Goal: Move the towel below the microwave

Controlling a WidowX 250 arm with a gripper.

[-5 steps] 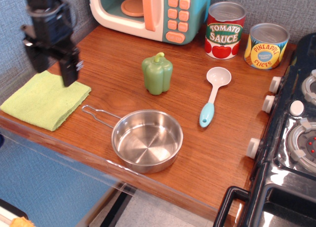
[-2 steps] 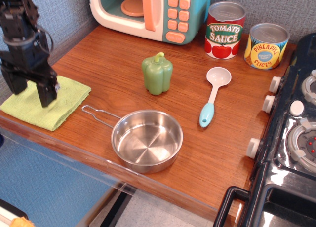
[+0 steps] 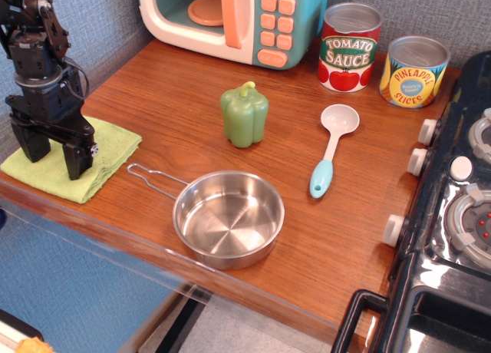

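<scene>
Your black claw (image 3: pixel 54 155) stands spread wide over the flat, folded, light yellow-green cloth towel (image 3: pixel 103 150), one finger down near the towel's left part and the other towards its near right edge. The tips look to be at or touching the fabric, but nothing is pinched yet. The towel lies at the near left corner of the brown wooden table (image 3: pixel 176 92), well apart from the teal-and-cream toy microwave (image 3: pixel 238 19) with its orange handle, which stands at the far side.

You appear to be at the grasp step. The next move calls for you to press down enough to catch the soft cloth, close the fingers so a fold bunches between them, then lift and carry it far and right to the bare wood just in front of the microwave. Keep clear of the glossy green plastic bell pepper (image 3: pixel 245 113) and the wire handle of the round steel pan (image 3: pixel 229 219) lying just right of the towel.
</scene>
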